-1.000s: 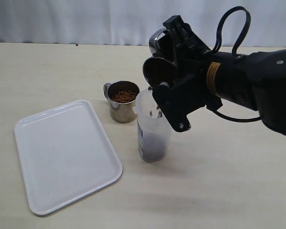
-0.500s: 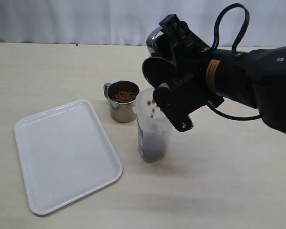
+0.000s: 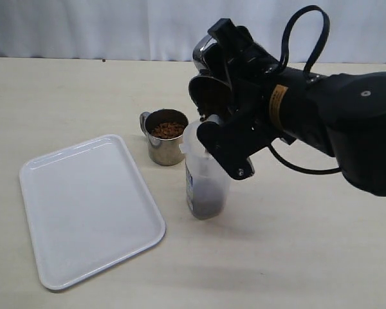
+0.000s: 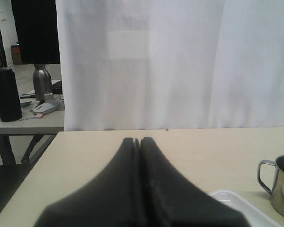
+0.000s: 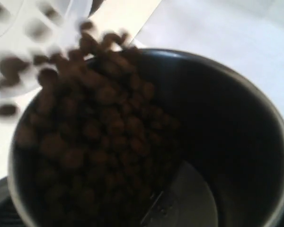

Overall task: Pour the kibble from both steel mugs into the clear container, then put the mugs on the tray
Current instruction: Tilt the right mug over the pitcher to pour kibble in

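Right gripper [image 3: 233, 96] is clamped across the held mug [image 3: 203, 53], jaws wide on its body. The mug is tipped far over, so its long axis runs close to level and its mouth faces down and toward the left of the exterior view. What matters for the pour is that the mug's lip hangs just above the rim of the clear container [image 3: 208, 177], which stands upright on the table [image 3: 309, 251] directly under the gripper, long axis vertical, mouth up. The wrist view shows kibble [image 5: 94, 123] heaped at the low side of the mug and spilling over the lip, so I judge the pour half done. A dark layer sits in the container's bottom. The second mug [image 3: 166, 136] stands upright and full just beside the container, on its tray side, handle pointing away from the container. The tray [image 3: 83, 212] lies flat and bare further left. Left gripper [image 4: 139, 142] is pressed together and holds nothing. It's out of the exterior view, but I'd guess it's the nearer arm for the second mug.
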